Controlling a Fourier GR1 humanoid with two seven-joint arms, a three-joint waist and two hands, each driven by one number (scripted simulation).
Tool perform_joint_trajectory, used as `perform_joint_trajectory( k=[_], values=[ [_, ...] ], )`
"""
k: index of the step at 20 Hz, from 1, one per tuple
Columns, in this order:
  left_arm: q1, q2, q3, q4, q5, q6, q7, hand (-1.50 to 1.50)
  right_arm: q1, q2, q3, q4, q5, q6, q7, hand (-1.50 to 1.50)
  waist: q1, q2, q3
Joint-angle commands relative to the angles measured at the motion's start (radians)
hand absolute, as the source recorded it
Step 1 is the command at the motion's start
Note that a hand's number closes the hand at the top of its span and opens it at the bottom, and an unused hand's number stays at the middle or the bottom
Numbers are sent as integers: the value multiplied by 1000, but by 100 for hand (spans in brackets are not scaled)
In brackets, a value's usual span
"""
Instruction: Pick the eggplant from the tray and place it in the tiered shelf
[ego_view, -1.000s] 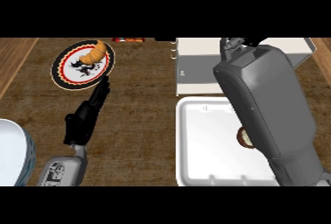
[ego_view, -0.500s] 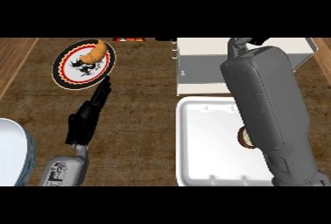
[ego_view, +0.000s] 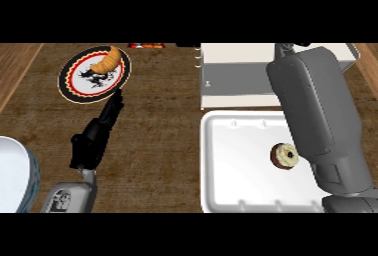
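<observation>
Eggplant itself shows nowhere: the white tray (ego_view: 221, 165) holds only a small round brown cake with a cream top, so my guess is that the eggplant rides in the right hand, whose fingers I cannot tell apart, since only a dark tip (ego_view: 289, 47) peeks past the grey right forearm (ego_view: 317, 120). Over the last second that forearm has shifted rightward in the view, and it still lies across the pale tiered shelf (ego_view: 232, 75), covering less of its right part than before. That suggests the carry is nearly over and the release into the shelf is the step at hand, though whether the eggplant sits inside is hidden. The left hand (ego_view: 100, 132) stays where it was, fingers straight and pressed together, pointing toward the patterned plate (ego_view: 74, 82) with its croissant (ego_view: 105, 59).
</observation>
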Motion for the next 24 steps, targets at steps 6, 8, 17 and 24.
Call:
perform_joint_trajectory(
  k=[6, 8, 17, 24],
  values=[
    [20, -25, -21, 7, -19, 19, -24, 0, 79, -26, -4, -76, 162, 51, 209, -150, -6, -2, 1],
    [-31, 5, 24, 76, -7, 7, -52, 0, 72, -30, -37, -85, 95, 2, 168, -150, -6, 0, 1],
    [34, 4, 2, 12, -10, -4, -28, 0, 61, -11, -42, -261, -44, 102, 179, -150, -4, -3, 1],
    [-36, -23, 1, 29, -9, 16, 11, 0, 39, -62, -114, -302, -177, 63, 125, -150, -3, -1, 1]
  ],
)
